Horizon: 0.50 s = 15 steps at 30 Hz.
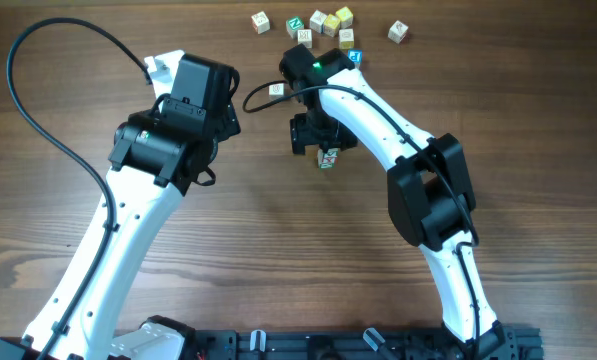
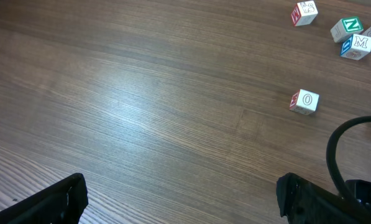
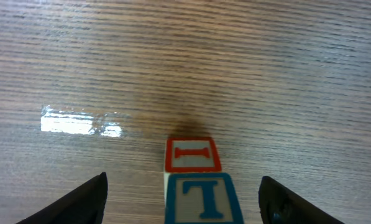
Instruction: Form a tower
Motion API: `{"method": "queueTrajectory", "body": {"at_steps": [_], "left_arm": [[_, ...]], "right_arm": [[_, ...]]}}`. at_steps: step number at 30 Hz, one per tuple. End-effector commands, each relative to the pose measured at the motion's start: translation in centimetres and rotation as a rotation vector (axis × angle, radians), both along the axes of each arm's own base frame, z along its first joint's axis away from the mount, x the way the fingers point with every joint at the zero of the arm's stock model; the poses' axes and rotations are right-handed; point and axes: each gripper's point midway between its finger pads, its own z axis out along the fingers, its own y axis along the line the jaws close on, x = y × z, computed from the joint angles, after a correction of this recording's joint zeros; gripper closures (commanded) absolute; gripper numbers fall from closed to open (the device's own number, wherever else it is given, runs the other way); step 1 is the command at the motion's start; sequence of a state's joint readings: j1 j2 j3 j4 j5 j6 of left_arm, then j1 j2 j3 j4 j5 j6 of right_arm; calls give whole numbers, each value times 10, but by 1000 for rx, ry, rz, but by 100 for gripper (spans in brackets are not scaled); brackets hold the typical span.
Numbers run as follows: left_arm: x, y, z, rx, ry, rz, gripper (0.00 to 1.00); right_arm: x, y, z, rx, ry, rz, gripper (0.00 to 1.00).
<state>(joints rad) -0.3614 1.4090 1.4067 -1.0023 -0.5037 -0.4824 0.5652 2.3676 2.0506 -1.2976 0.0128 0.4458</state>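
My right pincer (image 3: pixel 182 180) hangs released over a brown wood-grain table (image 3: pixel 185 56). Its two dark fingers (image 3: pixel 89 199) stand wide apart at either edge of the wrist view, clenched on nothing. Directly between them, touching neither finger, stands the tower (image 3: pixel 201 196). Two whitish cube faces of it show in line: a blue-framed T nearest my wrist and a red-framed I just beyond it. How many cubes it has I cannot tell. A dark shadow lies on the wood past the I.

My left pincer (image 2: pixel 180 183) is also released, fingers spread to the two lower corners of its view with only bare wood between them. Ahead of it and off to the right lies a loose cube marked O (image 2: pixel 306 101). Farther ahead on the same side is a group of loose cubes (image 2: pixel 353 37), well apart from the pincer. A black cable (image 2: pixel 332 155) curves beside its right finger.
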Motion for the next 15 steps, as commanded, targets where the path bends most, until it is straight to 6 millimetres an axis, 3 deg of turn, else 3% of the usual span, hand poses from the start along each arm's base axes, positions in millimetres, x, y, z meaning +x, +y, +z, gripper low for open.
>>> {"method": "queueTrajectory", "body": {"at_steps": [1, 4, 10, 12, 15], "left_arm": [[0, 2, 2, 6, -5, -2, 0], [0, 2, 2, 6, -5, -2, 0], [0, 2, 2, 6, -5, -2, 0], [0, 2, 2, 6, -5, -2, 0], [0, 2, 2, 6, -5, -2, 0]], "right_arm": [[8, -3, 3, -20, -32, -18, 21], [-1, -9, 9, -44, -3, -16, 21], [1, -9, 74, 27, -118, 23, 17], [4, -7, 77, 38, -135, 22, 16], [4, -6, 63, 41, -131, 20, 16]]}}
